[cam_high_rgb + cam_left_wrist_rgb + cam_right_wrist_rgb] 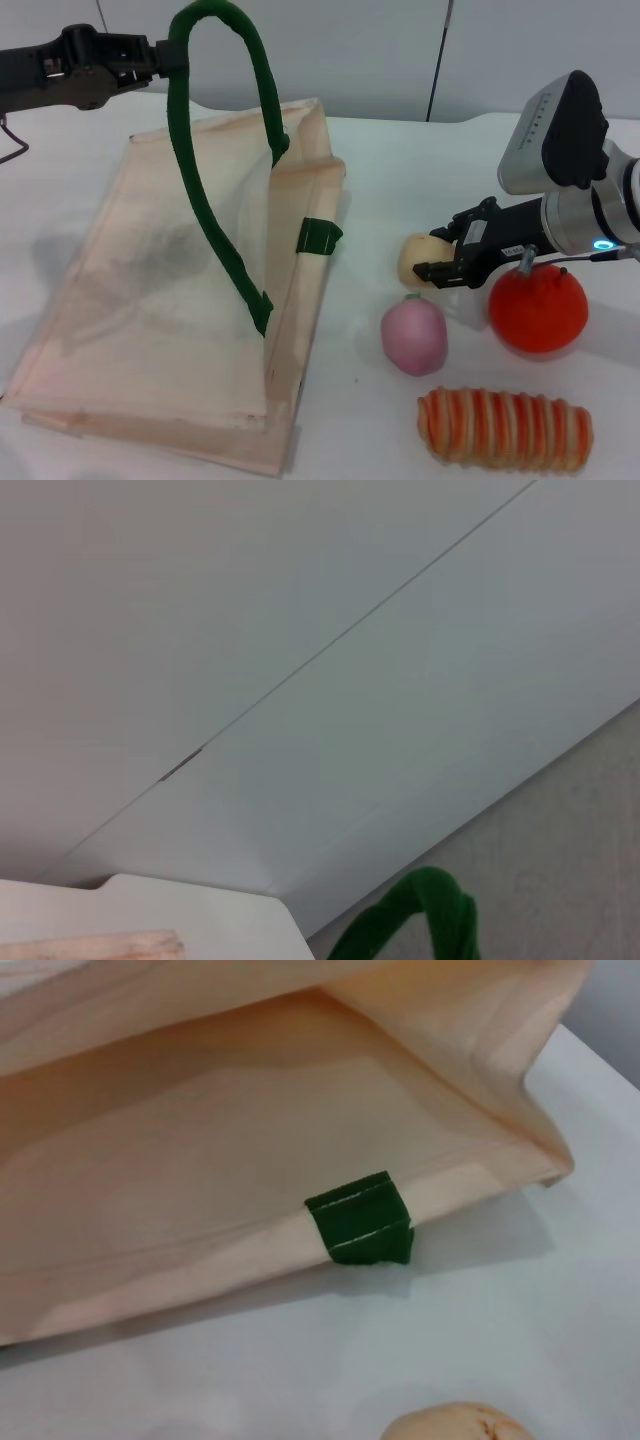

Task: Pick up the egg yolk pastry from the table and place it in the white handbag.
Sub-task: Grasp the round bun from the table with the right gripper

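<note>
The egg yolk pastry, a pale cream lump, lies on the table right of the white handbag; its top also shows in the right wrist view. My right gripper is closed on the pastry's right side, with its fingertips reaching over and under that side. My left gripper is shut on the handbag's dark green handle and holds it up high, lifting the bag's upper layer. The handle shows in the left wrist view. The bag's mouth faces the right wrist camera.
A pink round fruit lies just in front of the pastry. An orange fruit sits under my right arm. A striped orange-and-cream roll lies at the front right. A green tab marks the bag's right edge.
</note>
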### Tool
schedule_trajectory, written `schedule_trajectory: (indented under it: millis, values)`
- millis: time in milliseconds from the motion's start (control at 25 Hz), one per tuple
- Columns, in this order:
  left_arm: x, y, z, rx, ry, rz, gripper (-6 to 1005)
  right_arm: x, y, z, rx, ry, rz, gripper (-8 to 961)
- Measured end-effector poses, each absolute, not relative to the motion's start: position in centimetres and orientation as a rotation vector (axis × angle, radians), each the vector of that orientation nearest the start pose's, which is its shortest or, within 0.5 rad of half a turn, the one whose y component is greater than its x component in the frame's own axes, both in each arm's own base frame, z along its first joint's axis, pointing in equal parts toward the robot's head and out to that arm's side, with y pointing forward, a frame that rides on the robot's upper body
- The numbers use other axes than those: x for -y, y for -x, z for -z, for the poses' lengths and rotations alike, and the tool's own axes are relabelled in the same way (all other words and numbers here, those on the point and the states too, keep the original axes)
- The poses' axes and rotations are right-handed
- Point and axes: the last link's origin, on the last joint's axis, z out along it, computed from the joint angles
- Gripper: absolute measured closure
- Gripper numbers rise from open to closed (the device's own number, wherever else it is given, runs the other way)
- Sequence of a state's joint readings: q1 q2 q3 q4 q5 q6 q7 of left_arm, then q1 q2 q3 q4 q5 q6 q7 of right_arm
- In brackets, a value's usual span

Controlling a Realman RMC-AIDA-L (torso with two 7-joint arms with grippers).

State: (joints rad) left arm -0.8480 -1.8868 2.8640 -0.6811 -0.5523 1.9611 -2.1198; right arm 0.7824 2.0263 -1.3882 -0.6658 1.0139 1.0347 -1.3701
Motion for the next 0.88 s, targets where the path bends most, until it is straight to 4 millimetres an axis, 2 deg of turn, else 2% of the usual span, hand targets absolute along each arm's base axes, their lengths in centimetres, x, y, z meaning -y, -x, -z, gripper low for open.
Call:
schedule_trajectory:
  millis: [880]
  values:
    - [-36.82, 24.11, -12.9, 1.534, 2.369, 1.145, 838, -40.29, -20.52, 5.85, -0.361, 2.82, 0.147, 444]
